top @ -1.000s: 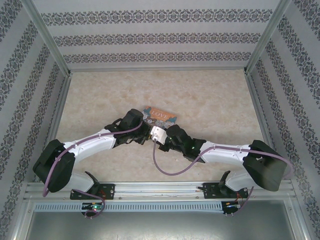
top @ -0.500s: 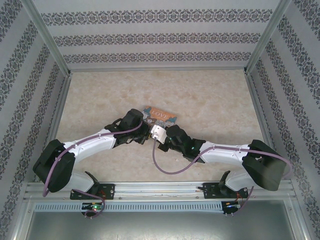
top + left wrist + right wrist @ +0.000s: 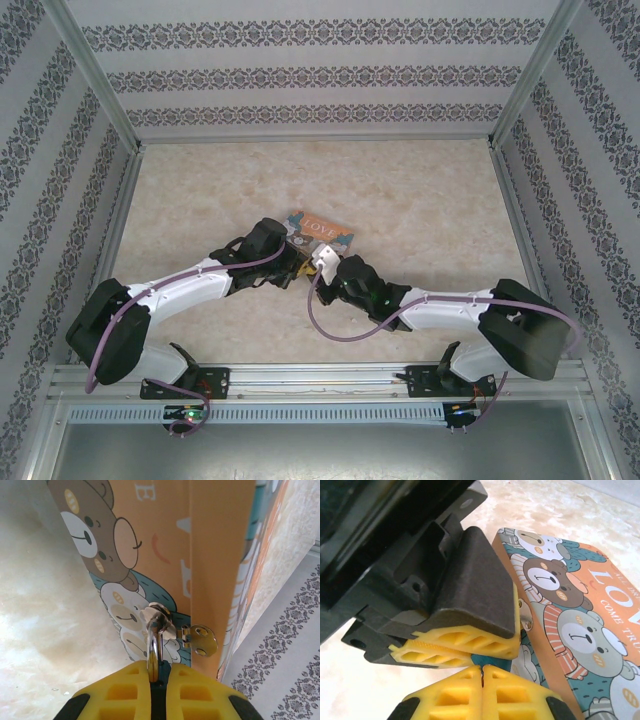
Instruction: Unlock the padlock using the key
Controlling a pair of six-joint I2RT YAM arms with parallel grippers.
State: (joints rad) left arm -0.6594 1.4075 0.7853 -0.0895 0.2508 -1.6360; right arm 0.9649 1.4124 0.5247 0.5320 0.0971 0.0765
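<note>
The padlock (image 3: pixel 153 645) hangs by its thin metal shackle from the hasp (image 3: pixel 202 641) of an orange-and-teal bear tin (image 3: pixel 165 540). My left gripper (image 3: pixel 159 675) is shut on its bluish body. In the right wrist view that body (image 3: pixel 495 661) shows as a teal patch under the left fingers (image 3: pixel 465 641). My right gripper (image 3: pixel 481 671) is shut, its tips just below and against that patch. The key is hidden; I cannot tell whether anything sits in the slit between the right tips. From above, both grippers (image 3: pixel 297 264) (image 3: pixel 318 264) meet at the tin's near edge (image 3: pixel 322 231).
The tin lies on a pale marbled table (image 3: pixel 420 200), with patterned walls (image 3: pixel 320 75) on three sides. A purple cable (image 3: pixel 340 335) loops beside the right arm. Open tabletop lies behind and to both sides of the tin.
The right wrist has turned somewhat in place, and its jaws have closed. The left arm has held still on the padlock.
</note>
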